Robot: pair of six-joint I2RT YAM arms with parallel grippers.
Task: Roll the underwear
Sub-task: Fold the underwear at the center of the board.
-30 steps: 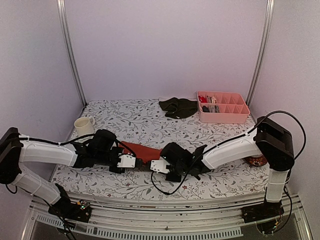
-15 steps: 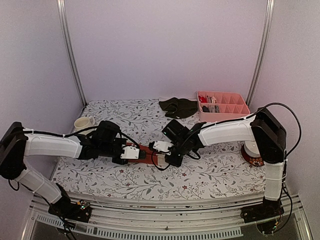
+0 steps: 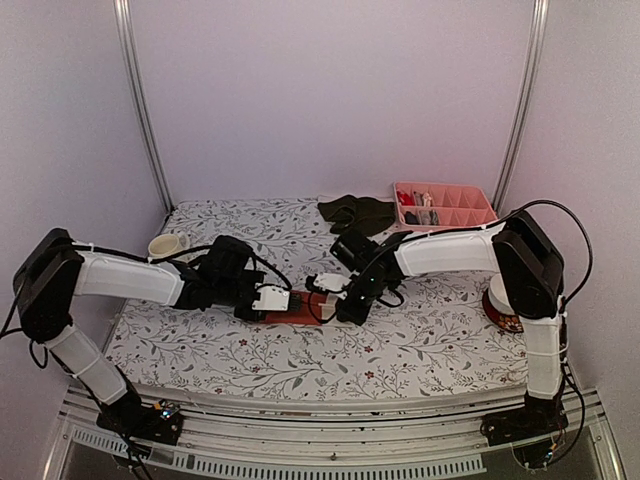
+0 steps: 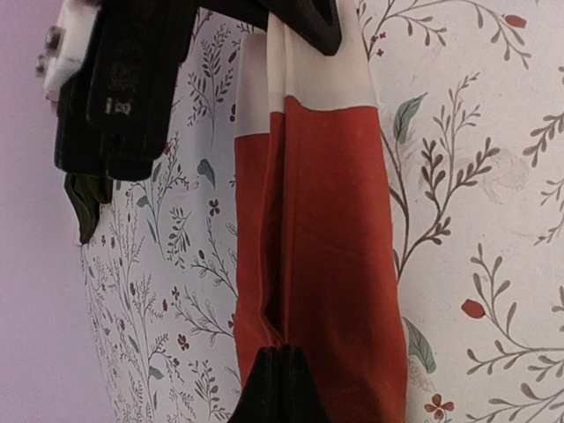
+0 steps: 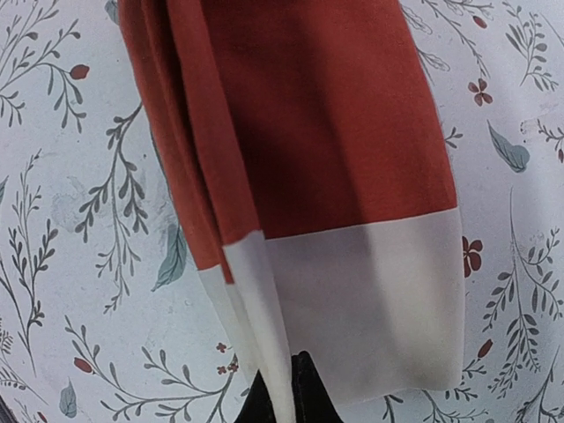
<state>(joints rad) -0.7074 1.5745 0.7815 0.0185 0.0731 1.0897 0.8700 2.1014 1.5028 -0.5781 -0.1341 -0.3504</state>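
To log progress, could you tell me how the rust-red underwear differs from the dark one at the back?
The rust-red underwear is folded into a flat strip; the dark underwear is a crumpled heap. The left gripper and right gripper pinch the red one's ends; the dark one lies untouched. Both are soft cloth.

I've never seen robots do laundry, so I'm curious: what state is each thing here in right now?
red underwear: folded into a long strip, pinched at both ends.
left gripper: shut on the red end of the red underwear.
right gripper: shut on its white band.
dark underwear: crumpled, not rolled, at the back.
tray: upright, small items in its left compartments.
mug: upright, near the left edge.
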